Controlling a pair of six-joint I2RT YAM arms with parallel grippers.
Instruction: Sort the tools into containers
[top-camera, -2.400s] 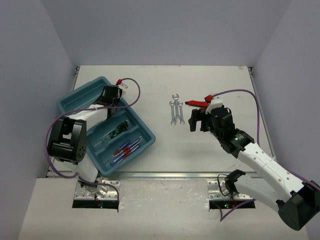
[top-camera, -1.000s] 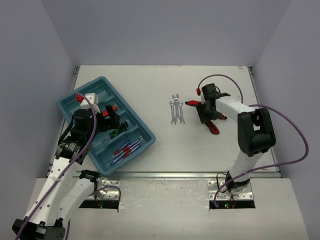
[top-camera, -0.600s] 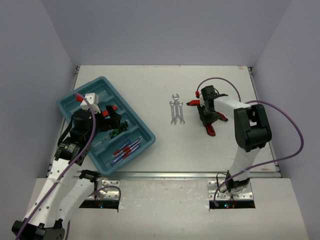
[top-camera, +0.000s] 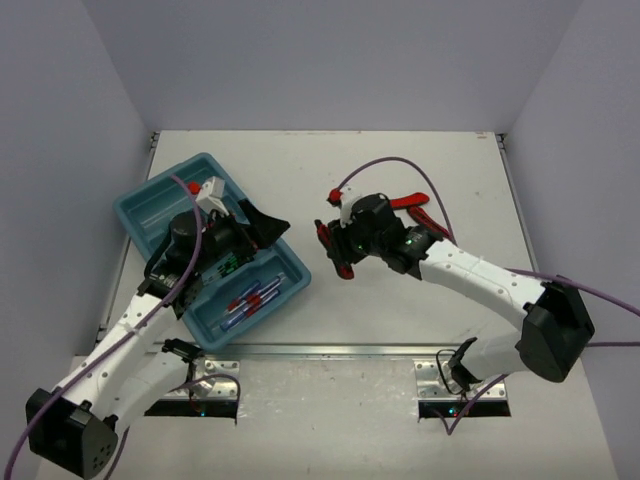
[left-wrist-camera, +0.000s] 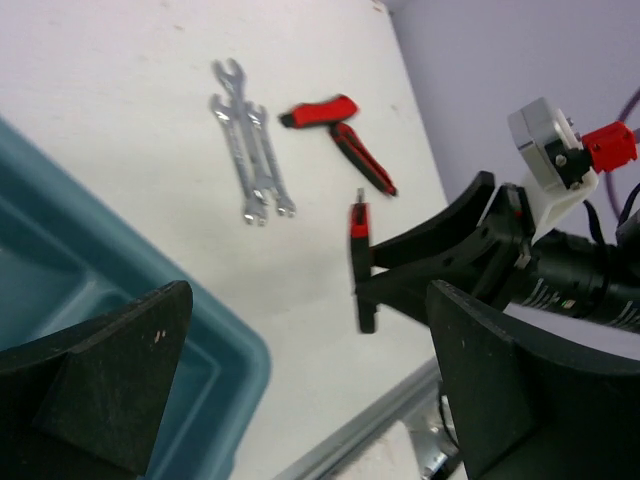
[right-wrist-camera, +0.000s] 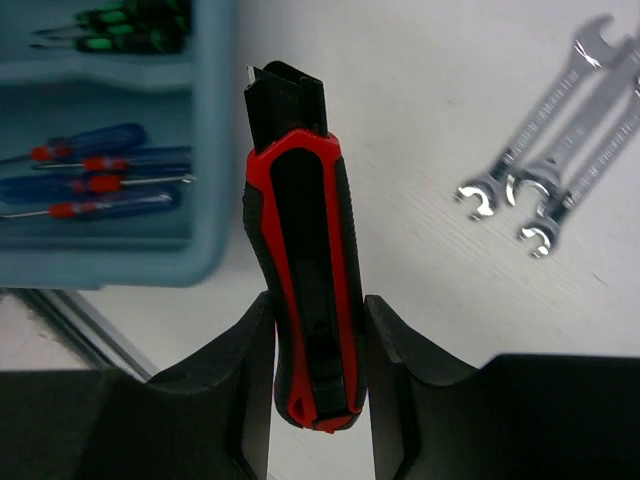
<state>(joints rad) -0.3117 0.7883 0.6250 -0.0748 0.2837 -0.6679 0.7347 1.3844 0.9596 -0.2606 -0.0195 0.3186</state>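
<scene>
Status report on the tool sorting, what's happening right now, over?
Right end effector shut on red-handled tool, near tray. Left end effector open, over tray edge. Wrenches, red utility knives on table. Nothing blocking.

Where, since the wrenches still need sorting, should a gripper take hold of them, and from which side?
Mid-shank, from straight above. The three silver wrenches lie flat on the table, parallel and almost touching, so a jaw likely cannot slip between them. It is probably best to straddle the whole bundle across its narrow width, closing on the two outer shanks and away from the wider forked ends.
</scene>
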